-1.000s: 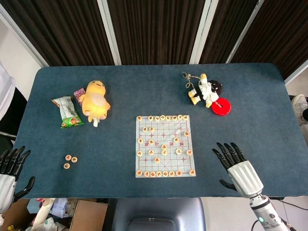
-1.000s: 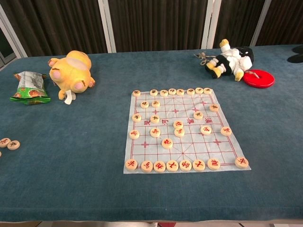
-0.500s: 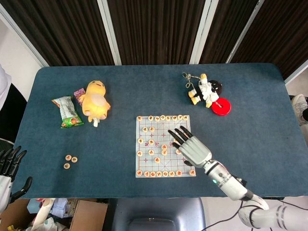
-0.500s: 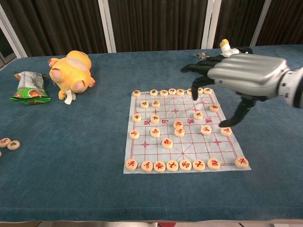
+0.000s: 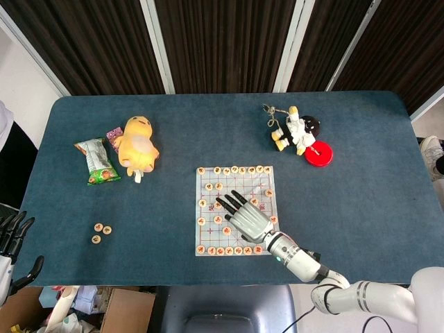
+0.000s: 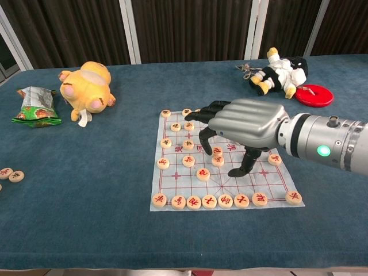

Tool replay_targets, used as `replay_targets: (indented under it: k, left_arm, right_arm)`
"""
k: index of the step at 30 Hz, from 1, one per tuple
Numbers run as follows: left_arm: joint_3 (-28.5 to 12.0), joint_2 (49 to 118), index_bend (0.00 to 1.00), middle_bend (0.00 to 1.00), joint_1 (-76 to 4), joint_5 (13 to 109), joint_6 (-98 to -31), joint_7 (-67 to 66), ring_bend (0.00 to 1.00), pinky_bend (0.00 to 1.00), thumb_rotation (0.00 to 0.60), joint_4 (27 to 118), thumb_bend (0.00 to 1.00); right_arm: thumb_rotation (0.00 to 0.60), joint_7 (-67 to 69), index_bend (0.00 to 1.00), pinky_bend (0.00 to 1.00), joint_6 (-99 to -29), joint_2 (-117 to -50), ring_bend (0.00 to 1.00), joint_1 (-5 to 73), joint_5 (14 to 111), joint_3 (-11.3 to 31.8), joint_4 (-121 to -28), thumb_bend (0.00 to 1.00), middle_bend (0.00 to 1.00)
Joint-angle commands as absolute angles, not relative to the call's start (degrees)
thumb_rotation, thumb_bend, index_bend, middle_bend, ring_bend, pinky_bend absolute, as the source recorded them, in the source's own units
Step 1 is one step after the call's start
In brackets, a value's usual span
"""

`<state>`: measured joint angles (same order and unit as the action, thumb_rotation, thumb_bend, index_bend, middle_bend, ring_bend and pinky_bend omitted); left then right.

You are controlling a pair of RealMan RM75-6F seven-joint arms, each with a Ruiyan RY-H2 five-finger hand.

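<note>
The right hand (image 5: 247, 217) sweeps in from the table's near right edge, across the chess board (image 5: 206, 186), further left than half a second ago, fingers spread over the middle pieces. The left hand (image 5: 10, 239) slips lower at the frame's corner.

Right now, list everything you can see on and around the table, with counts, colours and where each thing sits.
Table: one, dark blue cloth.
Xiangqi board sheet: one, pale with red lines, table centre.
Xiangqi pieces: many, tan discs with red or dark characters, on the sheet.
Loose xiangqi pieces: three, tan, front left.
Duck plush: one, yellow, back left.
Snack bag: one, green and white, left of the plush.
Figure toy: one, black, white and yellow, back right.
Red disc: one, beside the figure.
Right robot hand: silver and black, fingers spread over the sheet.
Left robot hand: black fingers, off the front left edge.
</note>
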<state>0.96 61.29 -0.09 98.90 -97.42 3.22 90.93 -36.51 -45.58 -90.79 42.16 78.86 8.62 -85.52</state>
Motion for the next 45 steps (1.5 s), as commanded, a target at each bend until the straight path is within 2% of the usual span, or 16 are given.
replay_targets:
  k: [1, 10, 41, 45]
  left_arm:
    - [1.1, 61.2, 0.0, 0.0, -0.2, 99.1, -97.2, 3.0, 0.0, 0.02, 0.6, 91.0, 0.38]
    - [1.0, 61.2, 0.0, 0.0, -0.1, 99.1, -97.6, 3.3, 0.0, 0.02, 0.6, 90.8, 0.37]
    - [1.0, 61.0, 0.0, 0.0, -0.2, 98.9, -97.5, 3.5, 0.0, 0.02, 0.6, 90.9, 0.37]
    - [1.0, 61.0, 0.0, 0.0, -0.2, 99.0, -97.5, 3.6, 0.0, 0.02, 0.6, 90.9, 0.38]
  right_arm:
    - [0.6, -36.6, 0.55, 0.02, -45.6, -91.7, 0.0, 42.8, 78.2, 8.3, -84.8, 0.35, 0.0]
    - [0.6, -37.8, 0.57, 0.02, -44.8, -94.7, 0.0, 44.8, 75.7, 8.0, -82.1, 0.41, 0.0]
    - [0.6, -39.0, 0.58, 0.02, -45.7, -97.9, 0.0, 48.3, 69.7, 5.8, -79.4, 0.43, 0.03]
    - [0.6, -39.1, 0.61, 0.02, -46.0, -98.0, 0.0, 48.5, 69.3, 5.5, -79.4, 0.43, 0.04]
